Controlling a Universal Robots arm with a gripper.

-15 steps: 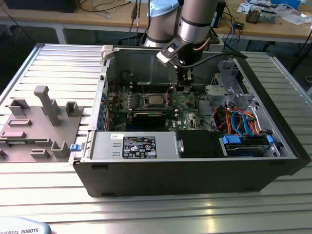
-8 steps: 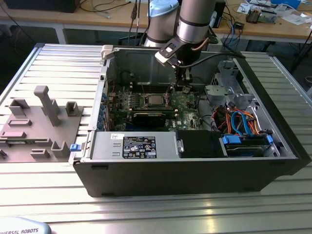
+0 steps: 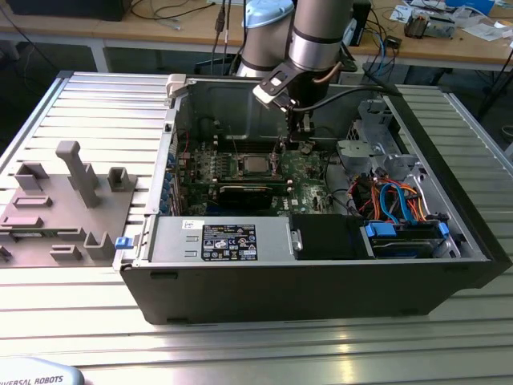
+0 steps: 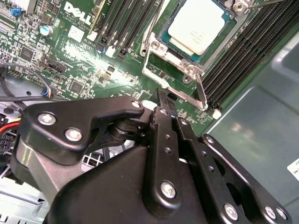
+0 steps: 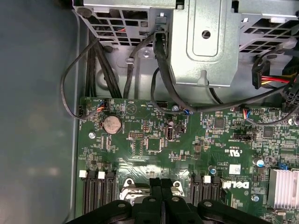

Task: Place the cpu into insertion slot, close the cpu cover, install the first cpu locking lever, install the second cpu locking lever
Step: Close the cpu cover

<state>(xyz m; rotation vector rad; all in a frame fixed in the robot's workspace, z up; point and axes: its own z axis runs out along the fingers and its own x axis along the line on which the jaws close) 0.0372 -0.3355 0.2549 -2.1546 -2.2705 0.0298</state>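
A ribbed metal bench (image 3: 72, 321) carried the open computer case (image 3: 321, 273); inside it the cpu (image 4: 201, 25) sat in the insertion slot (image 4: 162, 33), with the cpu cover (image 4: 175, 70) seemingly standing open beside it; the gripper (image 4: 164, 95), fingers pressed together and holding nothing visible, hovered just beside the cover's corner and a thin locking lever (image 4: 202, 91); a slipping tip there could, I judged, gouge the green motherboard (image 4: 70, 51) or let the lever spring loose.

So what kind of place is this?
Probably a robotics lab or workshop: a robot arm reaches into an open computer case on a ribbed metal table, with cable-strewn wooden workbenches behind.
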